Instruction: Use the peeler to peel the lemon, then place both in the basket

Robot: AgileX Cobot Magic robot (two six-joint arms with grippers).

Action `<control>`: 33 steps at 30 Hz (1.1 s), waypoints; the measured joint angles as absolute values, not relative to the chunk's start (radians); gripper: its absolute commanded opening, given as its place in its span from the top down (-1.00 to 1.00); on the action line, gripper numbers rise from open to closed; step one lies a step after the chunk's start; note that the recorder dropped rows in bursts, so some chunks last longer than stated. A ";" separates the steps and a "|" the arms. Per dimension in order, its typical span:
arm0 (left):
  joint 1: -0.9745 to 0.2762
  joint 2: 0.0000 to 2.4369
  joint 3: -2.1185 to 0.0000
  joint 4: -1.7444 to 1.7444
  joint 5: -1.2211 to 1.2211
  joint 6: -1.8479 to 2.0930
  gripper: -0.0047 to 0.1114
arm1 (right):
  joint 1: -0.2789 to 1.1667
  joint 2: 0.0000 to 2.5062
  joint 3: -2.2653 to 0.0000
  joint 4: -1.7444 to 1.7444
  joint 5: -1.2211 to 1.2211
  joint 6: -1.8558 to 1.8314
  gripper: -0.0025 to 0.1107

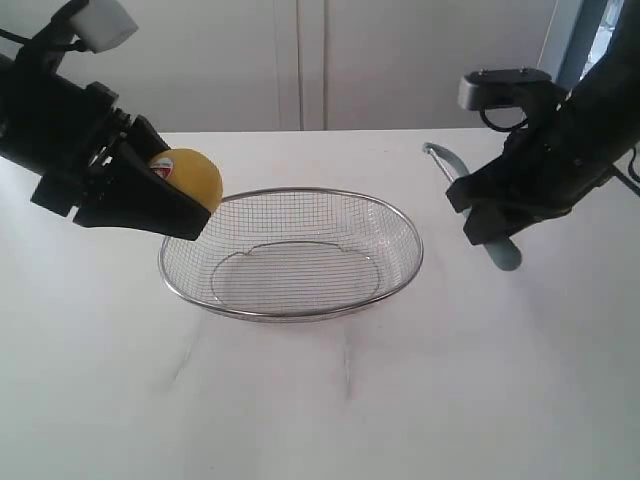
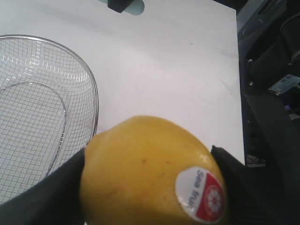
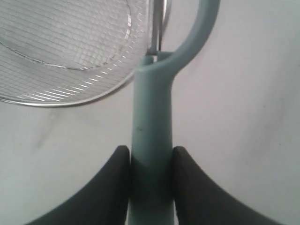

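My left gripper is shut on the yellow lemon, holding it in the air just outside the left rim of the basket. The red-and-white sticker faces the wrist camera, and the black fingers press both sides of the lemon. On the right, my right gripper is shut on the teal-grey handle of the peeler, above the table beside the basket's right end. Its blade head points away toward the back. In the right wrist view the peeler runs between the fingers, near the basket.
The silver wire-mesh basket stands mid-table with nothing in it. The white tabletop stretches bare in front of it. A pale wall with cabinet doors closes the back.
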State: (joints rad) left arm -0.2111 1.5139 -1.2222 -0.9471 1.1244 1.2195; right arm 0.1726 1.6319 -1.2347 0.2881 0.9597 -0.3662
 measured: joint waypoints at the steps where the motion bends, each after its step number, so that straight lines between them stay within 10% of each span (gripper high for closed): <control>1: -0.211 1.514 -1.222 -0.947 1.124 1.220 0.92 | 0.173 1.641 -1.235 0.257 0.960 -0.350 0.96; 33: -0.211 1.514 -1.222 -0.943 1.124 1.220 0.92 | 0.323 1.429 -1.110 0.460 1.016 -0.507 0.96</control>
